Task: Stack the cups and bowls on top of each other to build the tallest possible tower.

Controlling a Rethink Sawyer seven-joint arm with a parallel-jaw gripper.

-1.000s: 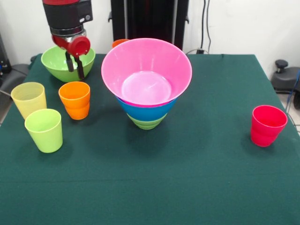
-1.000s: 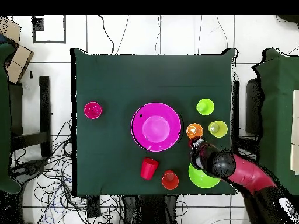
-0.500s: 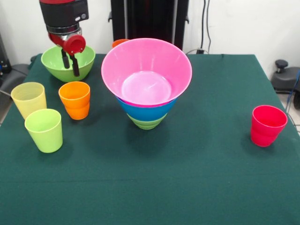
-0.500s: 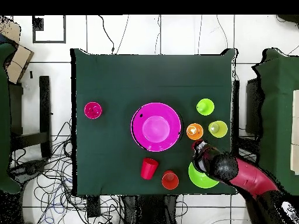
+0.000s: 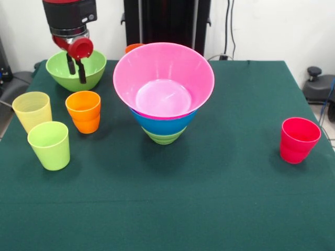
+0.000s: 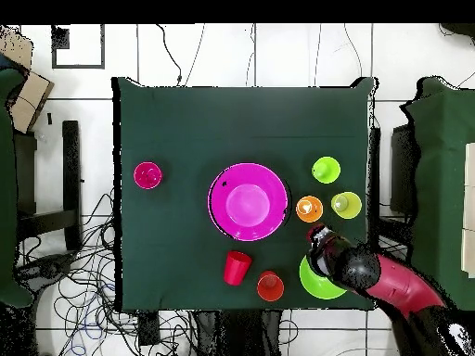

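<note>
Hung above the rim of a large light green bowl (image 5: 76,69), the gripper (image 5: 76,69), its two dark fingers (image 5: 81,71) apart with a clear gap and nothing between them, tips dipped toward the bowl's hollow. Counted four bowls in all: that lone green one right under the fingers, and three nested in the tower (image 5: 164,91) off to one side of them, a large pink bowl (image 5: 164,78) on top, a blue bowl (image 5: 163,124) beneath it and a small light green bowl (image 5: 163,137) at the bottom. Counted six cups. Stood just below the fingertips in the front view, an orange cup (image 5: 84,111), upright, apart from the green bowl. Farther out on that same side, a pale yellow cup (image 5: 32,110) and a lime green cup (image 5: 49,145), close together, both upright. Peeked out behind the pink bowl's rim, a second orange cup (image 5: 133,47); seen whole from overhead (image 6: 270,286), beside the green bowl. Next to it from overhead, a red cup (image 6: 237,267), apparently on its side. Well away from the fingers, beyond the tower, a pinkish-red cup (image 5: 299,139), alone and upright on the green table (image 5: 209,209).
</note>
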